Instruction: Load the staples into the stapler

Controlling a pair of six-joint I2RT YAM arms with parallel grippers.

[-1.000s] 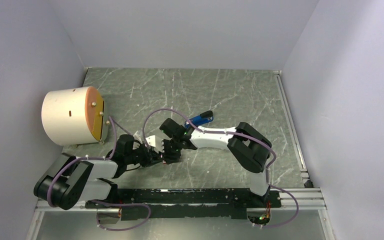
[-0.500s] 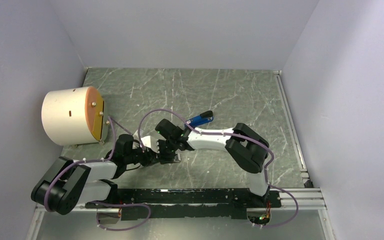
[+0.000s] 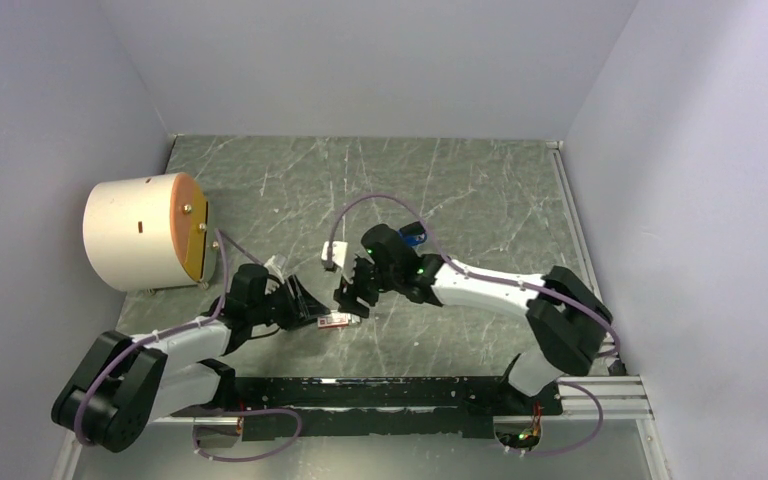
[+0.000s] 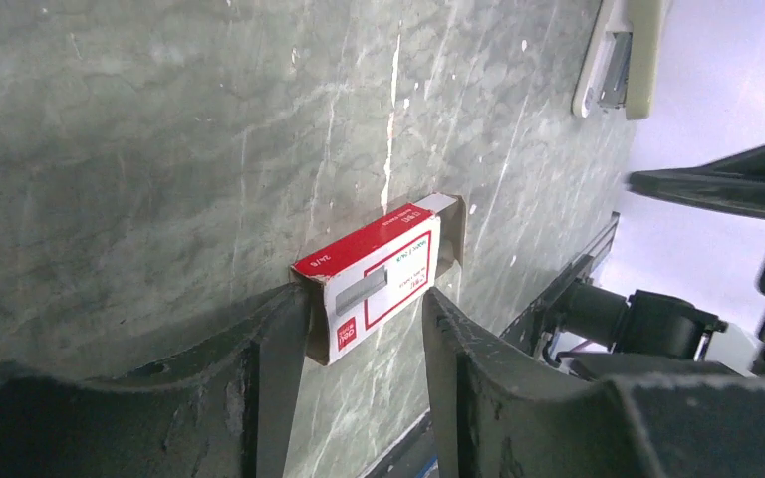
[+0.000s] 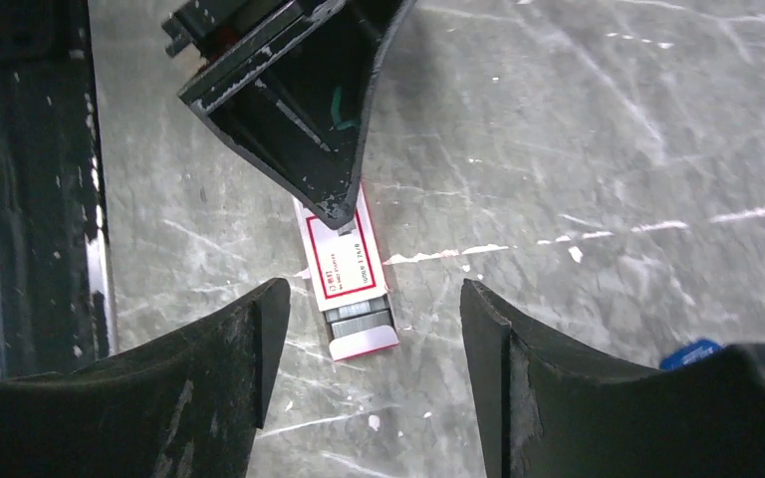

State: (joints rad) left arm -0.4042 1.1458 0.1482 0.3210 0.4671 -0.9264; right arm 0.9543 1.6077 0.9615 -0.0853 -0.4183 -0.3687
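Observation:
A tiny red staple box with a white label lies on the table. In the right wrist view its drawer is slid partly out, and grey staples show in it. My left gripper is partly open around the box's closed end, one finger on each side. My right gripper is open and empty, hovering just above the drawer end. The blue stapler lies behind my right wrist, mostly hidden. Only a blue corner shows in the right wrist view.
A pale beige bar is fixed to my right wrist and also shows in the left wrist view. A big cream cylinder with an orange face stands at the far left. Walls close in on three sides.
My right arm has swung right and its gripper has drawn back off the box, leaving the drawer slid out. My left gripper has opened around the box in about the same spot.

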